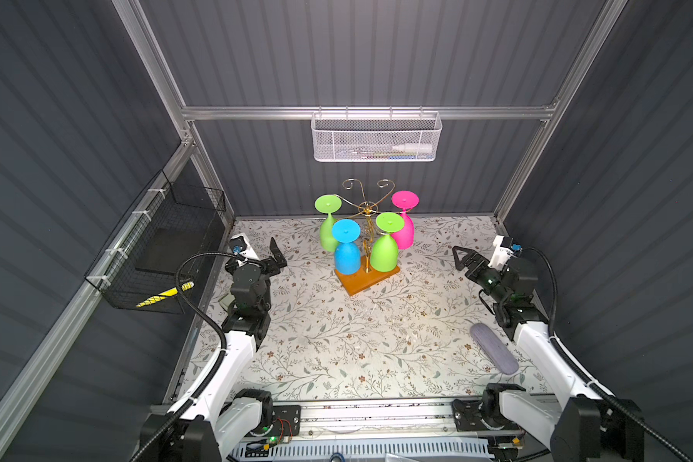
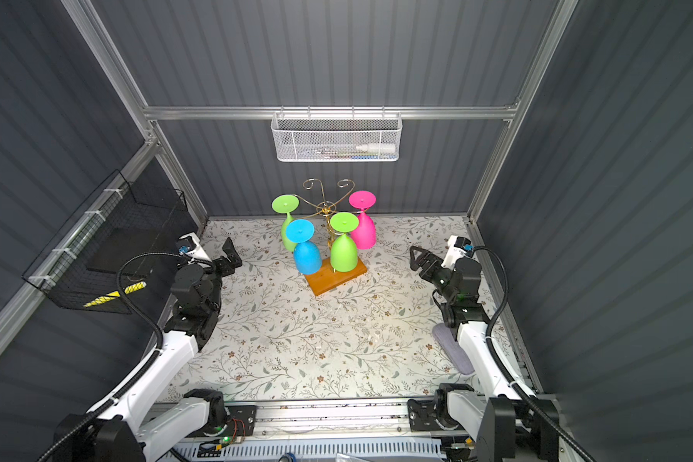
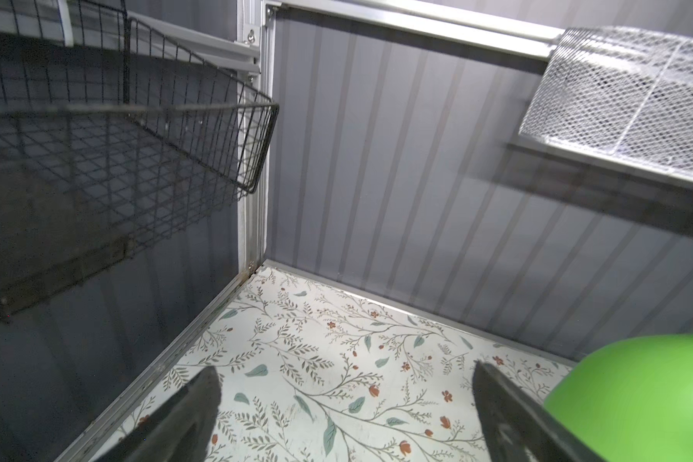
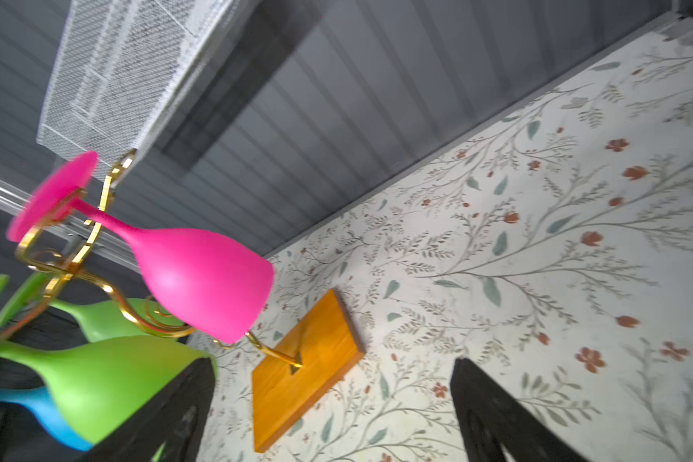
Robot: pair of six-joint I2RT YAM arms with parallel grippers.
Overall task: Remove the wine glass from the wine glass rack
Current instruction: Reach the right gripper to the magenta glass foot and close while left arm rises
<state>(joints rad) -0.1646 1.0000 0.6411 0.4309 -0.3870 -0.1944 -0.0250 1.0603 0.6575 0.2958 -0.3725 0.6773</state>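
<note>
Left end effector (image 1: pixel 279 256) and right end effector (image 1: pixel 463 254) gape wide, empty, raised beside the tabletop's (image 1: pixel 337 340) side edges.

Both arms extended forward and held raised, elbows bent, wrists angled inward toward the middle: left gripper (image 1: pixel 277 256) empty, fingers (image 3: pixel 193 404) spread wide; right gripper (image 1: pixel 461 256) also empty, fingers (image 4: pixel 493 404) wide apart, touching nothing.

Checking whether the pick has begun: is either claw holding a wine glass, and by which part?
Nothing is held. The left claw and right claw are both open and empty, apart from the wine glass rack.
</note>
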